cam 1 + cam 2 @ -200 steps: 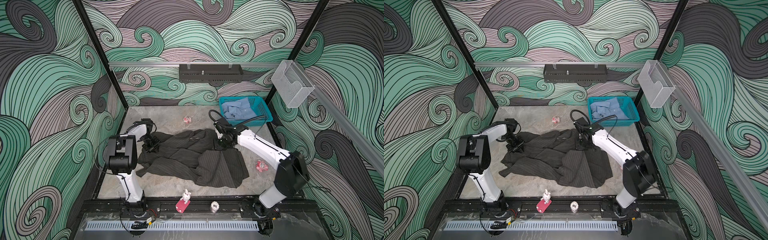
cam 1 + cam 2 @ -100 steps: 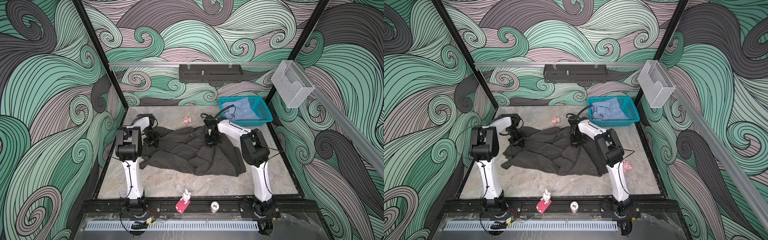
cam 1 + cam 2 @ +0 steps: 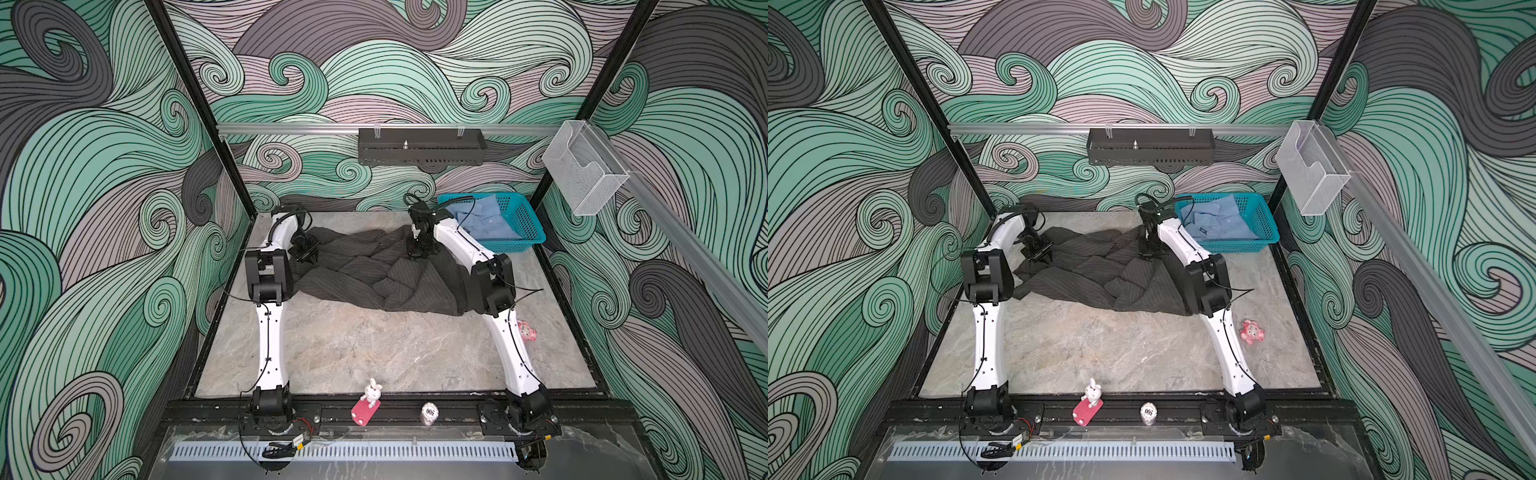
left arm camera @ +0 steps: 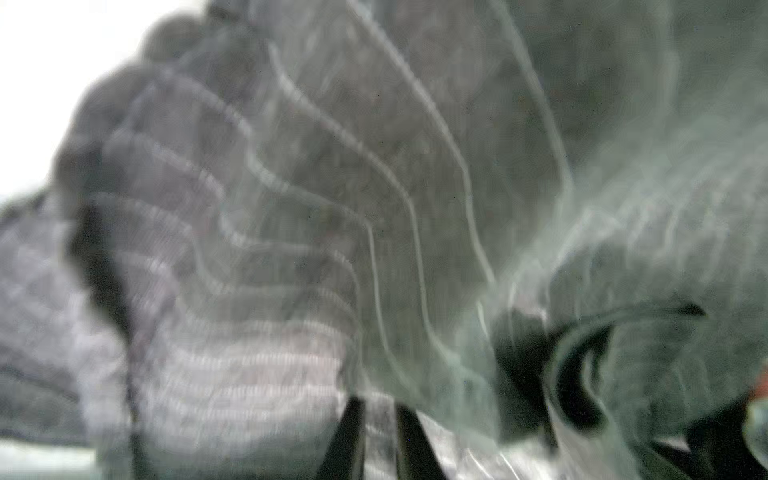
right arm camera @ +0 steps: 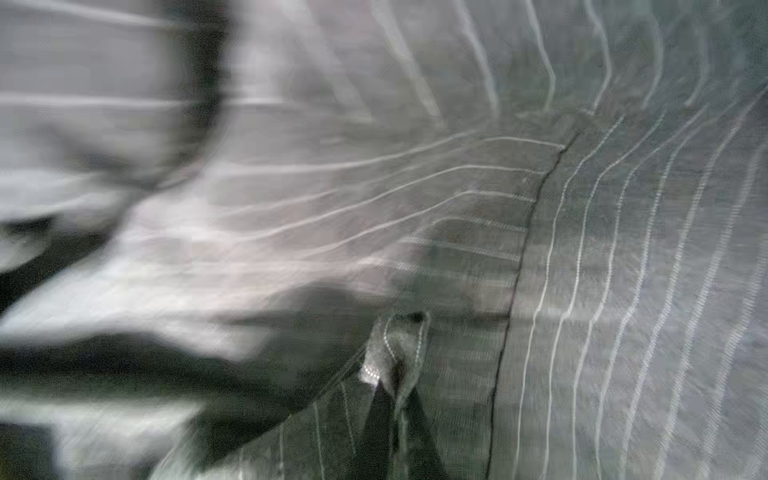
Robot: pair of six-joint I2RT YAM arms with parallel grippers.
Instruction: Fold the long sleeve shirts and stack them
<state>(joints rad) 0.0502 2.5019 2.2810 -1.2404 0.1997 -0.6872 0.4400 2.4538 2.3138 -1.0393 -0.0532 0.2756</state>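
Charcoal pinstripe shirt [image 3: 374, 274]: spread crumpled across far half of table [image 3: 374, 353]. Dark cloth, thin pale stripes, many creases, uneven near hem.
Light blue shirt [image 3: 484, 220]: bunched inside teal basket [image 3: 536, 239], far right corner.
Right gripper [image 5: 395, 390]: claw pressed together, pinching small fold of charcoal cloth at shirt's far edge, right of centre.
Left gripper [image 3: 309, 257]: at shirt's far left edge. Wrist view blurred; fingers close together, cloth between them, claw state cannot be told.

A spread shirt [image 3: 365, 270] lies on the table [image 3: 374, 345], second shirt [image 3: 486, 216] in basket [image 3: 519, 245] behind-right.
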